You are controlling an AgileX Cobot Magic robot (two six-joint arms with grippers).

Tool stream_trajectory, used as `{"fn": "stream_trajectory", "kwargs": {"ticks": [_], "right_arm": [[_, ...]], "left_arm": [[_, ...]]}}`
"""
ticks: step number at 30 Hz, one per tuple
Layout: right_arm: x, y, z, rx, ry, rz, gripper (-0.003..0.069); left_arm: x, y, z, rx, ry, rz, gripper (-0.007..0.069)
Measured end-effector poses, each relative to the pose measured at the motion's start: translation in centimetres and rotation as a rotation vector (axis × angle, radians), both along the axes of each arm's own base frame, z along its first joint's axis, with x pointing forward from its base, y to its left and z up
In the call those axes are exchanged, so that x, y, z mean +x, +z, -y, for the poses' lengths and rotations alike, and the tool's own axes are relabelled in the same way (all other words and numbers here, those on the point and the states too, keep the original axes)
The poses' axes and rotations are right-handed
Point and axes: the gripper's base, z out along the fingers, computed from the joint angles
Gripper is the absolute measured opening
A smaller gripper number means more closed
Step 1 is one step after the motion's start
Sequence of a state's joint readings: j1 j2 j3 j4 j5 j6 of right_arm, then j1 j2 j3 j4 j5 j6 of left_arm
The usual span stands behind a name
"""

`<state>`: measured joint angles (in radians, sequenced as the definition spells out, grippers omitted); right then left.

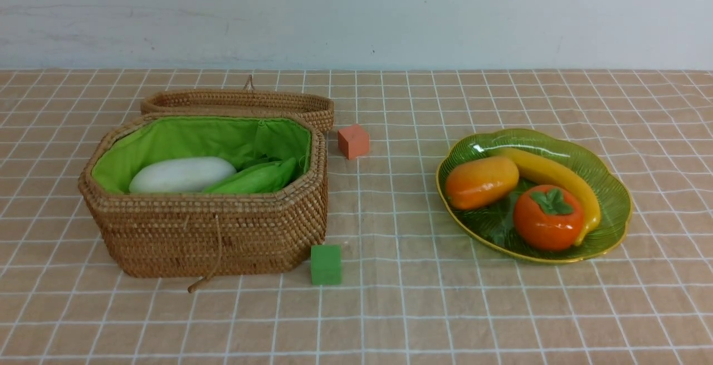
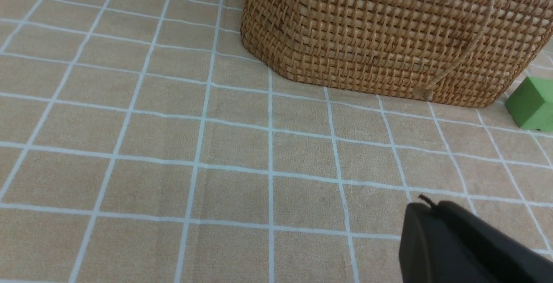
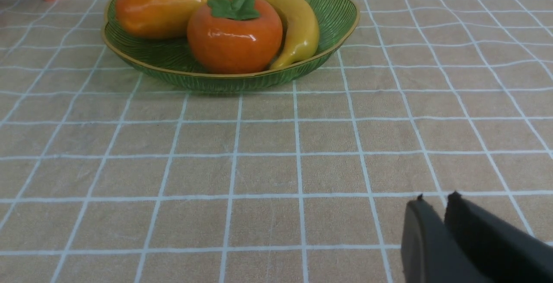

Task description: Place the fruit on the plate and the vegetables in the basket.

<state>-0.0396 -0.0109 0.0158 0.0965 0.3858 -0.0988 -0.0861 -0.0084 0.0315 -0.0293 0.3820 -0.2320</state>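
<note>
Basket (image 1: 211, 231): radish (image 1: 181, 174) and gourd (image 1: 253, 180) lie inside; carrot and eggplant unseen, possibly hidden below the rim. Plate (image 1: 615, 198): mango (image 1: 482, 182), persimmon (image 1: 548, 217), banana (image 1: 562, 178) all aboard. Sorting appears complete. Left gripper (image 2: 425, 205) clenched, empty. Right gripper (image 3: 436, 201) slightly parted, empty. Both low over the cloth.

Orange cube (image 1: 353, 141), green cube (image 1: 326, 264), checked tablecloth (image 1: 390, 309)

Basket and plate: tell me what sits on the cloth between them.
In the front view, the stretch between the basket and the plate is bare checked cloth but for the orange cube; it sits farther back, the green cube nearer the robot.
</note>
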Motion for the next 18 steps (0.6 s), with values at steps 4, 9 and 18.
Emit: {"fn": "stream_trajectory", "kwargs": {"ticks": [4,9,18], "right_arm": [[0.0,0.0,0.0,0.0,0.0,0.0,0.0087],[0.0,0.0,0.0,0.0,0.0,0.0,0.0092],[0.0,0.0,0.0,0.0,0.0,0.0,0.0106]], "left_arm": [[0.0,0.0,0.0,0.0,0.0,0.0,-0.0001],[0.0,0.0,0.0,0.0,0.0,0.0,0.0001],[0.0,0.0,0.0,0.0,0.0,0.0,0.0009]]}}
